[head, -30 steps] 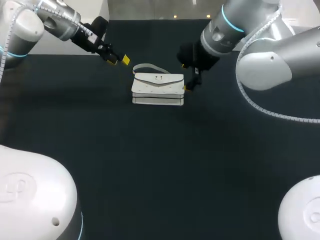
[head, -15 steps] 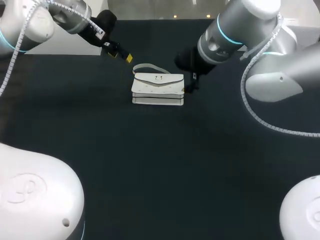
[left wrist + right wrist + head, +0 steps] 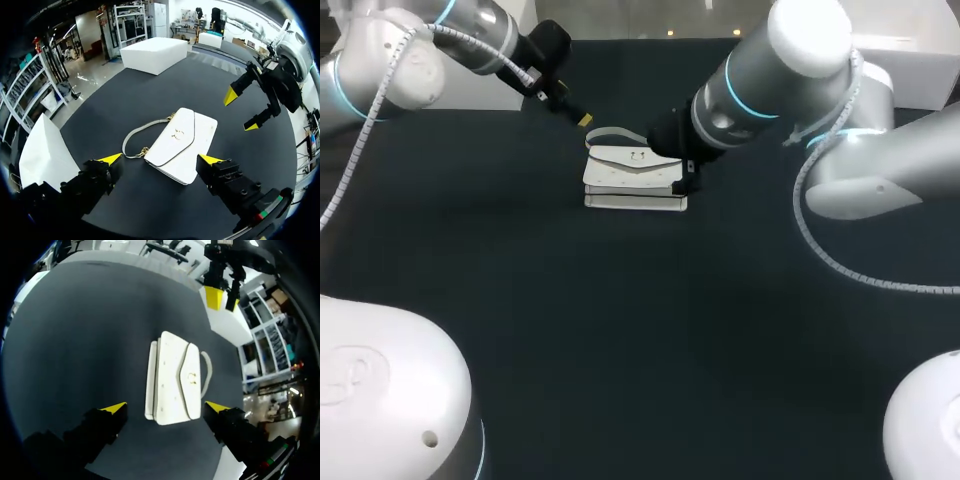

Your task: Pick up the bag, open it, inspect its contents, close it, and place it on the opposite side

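Observation:
A white flap bag [image 3: 633, 178] lies flat on the black table [image 3: 620, 330], flap shut, its grey strap [image 3: 615, 133] looped behind it. My left gripper [image 3: 578, 114] hangs open just past the bag's far left corner, apart from it. In the left wrist view the bag [image 3: 180, 142] lies below and ahead of the open left gripper [image 3: 160, 160], with the strap [image 3: 132, 142] toward one finger. My right gripper [image 3: 685, 175] is at the bag's right end, mostly hidden by its own arm. The right wrist view shows the bag [image 3: 175, 385] under the wide-open right gripper [image 3: 165, 407], nothing touching.
The table's far edge [image 3: 620, 42] runs close behind the bag. My arms' white bases [image 3: 390, 390] [image 3: 930, 420] fill the near corners. Each wrist view shows the other gripper beyond the bag: right gripper [image 3: 241, 111], left gripper [image 3: 217, 297].
Both arms have closed in on the bag. The right gripper moved left over the bag's right end; the left gripper shifted right and farther back. The bag has not moved.

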Robot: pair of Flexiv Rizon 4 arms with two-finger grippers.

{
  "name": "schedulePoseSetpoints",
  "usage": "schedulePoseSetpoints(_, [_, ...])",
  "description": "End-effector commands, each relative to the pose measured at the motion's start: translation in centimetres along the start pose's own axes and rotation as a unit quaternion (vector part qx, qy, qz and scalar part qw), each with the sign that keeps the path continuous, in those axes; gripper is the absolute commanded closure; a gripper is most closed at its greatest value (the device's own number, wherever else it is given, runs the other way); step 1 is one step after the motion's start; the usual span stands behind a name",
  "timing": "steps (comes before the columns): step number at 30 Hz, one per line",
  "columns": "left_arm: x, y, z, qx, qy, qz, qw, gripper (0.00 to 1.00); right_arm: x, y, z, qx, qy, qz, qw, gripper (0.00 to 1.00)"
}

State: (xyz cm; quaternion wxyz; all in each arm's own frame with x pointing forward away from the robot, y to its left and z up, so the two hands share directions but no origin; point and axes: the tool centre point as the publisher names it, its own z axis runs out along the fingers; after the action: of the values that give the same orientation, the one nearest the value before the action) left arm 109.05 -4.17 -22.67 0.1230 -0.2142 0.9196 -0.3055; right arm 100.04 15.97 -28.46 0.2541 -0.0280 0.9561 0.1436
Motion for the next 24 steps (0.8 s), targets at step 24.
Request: schedulePoseSetpoints(24, [1.2, -0.5, 2.8, 0.061, 0.013, 0.338, 0.939, 0.00, 2.3, 0.5, 4.7, 0.044, -0.133, -0.016, 0.990, 0.00])
